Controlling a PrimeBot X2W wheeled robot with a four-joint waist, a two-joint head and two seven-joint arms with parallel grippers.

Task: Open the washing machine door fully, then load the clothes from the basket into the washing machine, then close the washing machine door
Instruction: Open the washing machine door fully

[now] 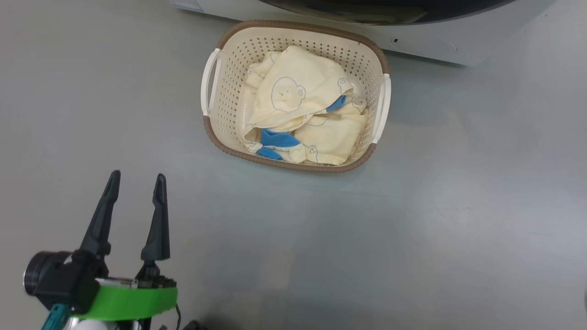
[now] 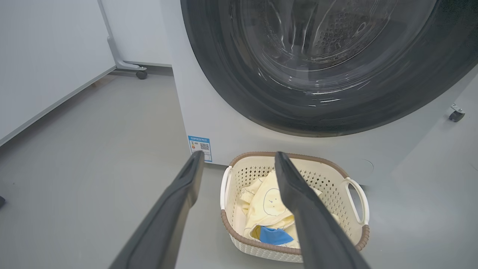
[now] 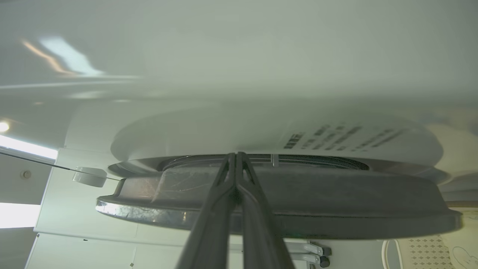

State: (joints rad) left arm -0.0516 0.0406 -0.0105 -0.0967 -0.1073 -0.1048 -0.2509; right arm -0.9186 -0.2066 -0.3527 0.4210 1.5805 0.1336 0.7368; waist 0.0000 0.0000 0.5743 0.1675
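Left gripper [image 1: 137, 176] gapes empty at lower left, with the clothes [image 1: 298, 91] upper centre. Right gripper [image 3: 236, 154], closed on nothing, points at the door [image 3: 336, 201].

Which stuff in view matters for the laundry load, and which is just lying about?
Job: washing machine door, washing machine, basket, clothes inside the basket.

Just there: white panel, grey frame foot on a wheel, small caster on the floor beside the machine.

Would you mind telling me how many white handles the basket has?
2: the left handle on one short side of the basket, the right handle opposite. None appears hidden.
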